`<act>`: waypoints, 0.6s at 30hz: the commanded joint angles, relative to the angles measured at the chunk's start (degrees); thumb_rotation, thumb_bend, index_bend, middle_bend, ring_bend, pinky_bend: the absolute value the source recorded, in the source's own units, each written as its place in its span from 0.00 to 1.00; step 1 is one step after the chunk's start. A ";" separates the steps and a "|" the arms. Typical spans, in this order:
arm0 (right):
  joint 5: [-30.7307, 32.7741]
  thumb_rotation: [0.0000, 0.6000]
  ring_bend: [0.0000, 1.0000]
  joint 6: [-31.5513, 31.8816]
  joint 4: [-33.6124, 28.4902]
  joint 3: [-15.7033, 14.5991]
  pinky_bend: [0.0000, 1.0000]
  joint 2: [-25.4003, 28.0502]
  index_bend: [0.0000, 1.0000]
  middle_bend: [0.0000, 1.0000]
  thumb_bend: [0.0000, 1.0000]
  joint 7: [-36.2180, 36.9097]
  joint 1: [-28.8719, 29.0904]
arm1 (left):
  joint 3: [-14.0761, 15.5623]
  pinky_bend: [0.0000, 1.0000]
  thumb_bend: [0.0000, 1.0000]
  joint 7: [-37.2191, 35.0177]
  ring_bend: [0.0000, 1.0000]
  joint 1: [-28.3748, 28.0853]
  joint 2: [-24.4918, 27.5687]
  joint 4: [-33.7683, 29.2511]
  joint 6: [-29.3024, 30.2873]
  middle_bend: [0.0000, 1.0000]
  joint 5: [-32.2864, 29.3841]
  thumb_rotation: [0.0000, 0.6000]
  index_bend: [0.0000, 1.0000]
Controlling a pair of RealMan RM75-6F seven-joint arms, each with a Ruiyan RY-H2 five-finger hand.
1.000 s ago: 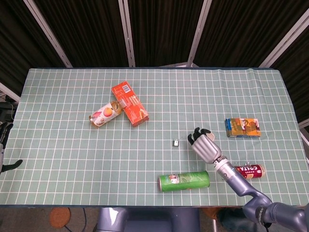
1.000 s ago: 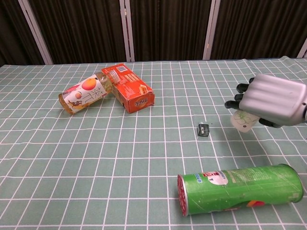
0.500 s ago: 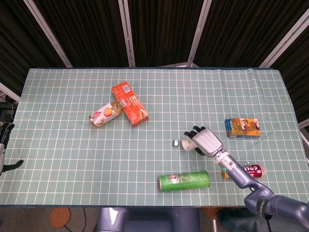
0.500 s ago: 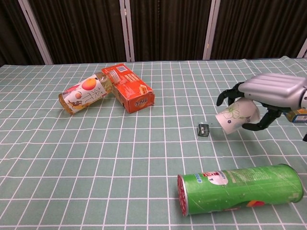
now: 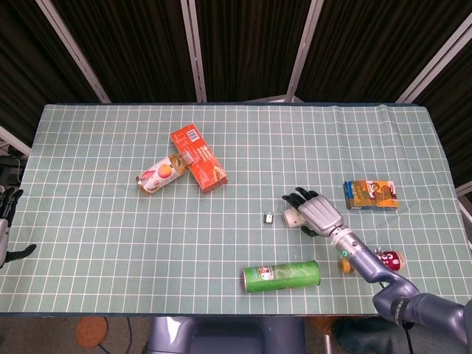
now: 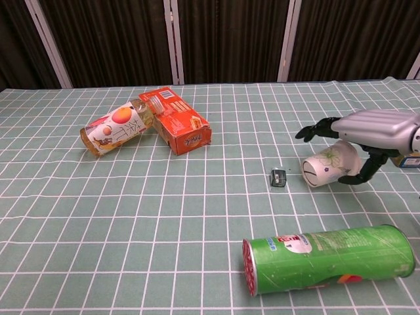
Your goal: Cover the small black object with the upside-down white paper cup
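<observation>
The small black object (image 5: 269,218) (image 6: 278,177) lies on the green checked cloth near the table's middle. Just right of it is the white paper cup (image 5: 291,218) (image 6: 326,165), tipped on its side with its closed base facing the black object. My right hand (image 5: 317,212) (image 6: 374,125) holds the cup from above, palm on top and thumb curled round its near side, the other fingers stretched out. A small gap separates the cup's base from the object. My left hand (image 5: 6,221) shows only partly at the left edge of the head view, off the table.
A green tube can (image 5: 282,275) (image 6: 328,258) lies on its side in front of the cup. An orange box (image 5: 198,158) and a juice bottle (image 5: 158,175) lie at the back left. A snack pack (image 5: 371,195) and a red can (image 5: 383,259) are to the right.
My right hand has rolled over with the cup, so the cup now lies sideways close to the black object. Its fingers have straightened out.
</observation>
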 commanded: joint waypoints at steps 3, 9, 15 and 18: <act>2.94 1.00 0.00 0.71 -4.72 0.46 0.00 2.39 0.00 0.00 0.04 -11.52 -0.66 | -0.02 0.00 0.00 0.12 0.00 0.04 -0.03 -0.09 0.12 0.00 -0.05 1.00 0.00; 4.91 1.00 0.00 5.98 -11.12 0.30 0.00 2.58 0.00 0.00 0.04 -30.44 -2.61 | 0.05 0.00 0.00 0.07 0.00 0.05 0.13 -0.40 0.15 0.00 0.17 1.00 0.00; 10.34 1.00 0.00 6.80 -16.91 -0.19 0.00 0.92 0.00 0.00 0.04 -49.15 -2.72 | 0.08 0.00 0.00 -0.23 0.00 0.21 0.41 -0.58 0.46 0.00 0.49 1.00 0.00; 12.41 1.00 0.00 7.10 -17.19 -0.29 0.00 -0.55 0.00 0.00 0.04 -56.07 -2.11 | 0.05 0.00 0.00 -0.47 0.00 0.20 0.50 -0.52 0.34 0.00 0.43 1.00 0.00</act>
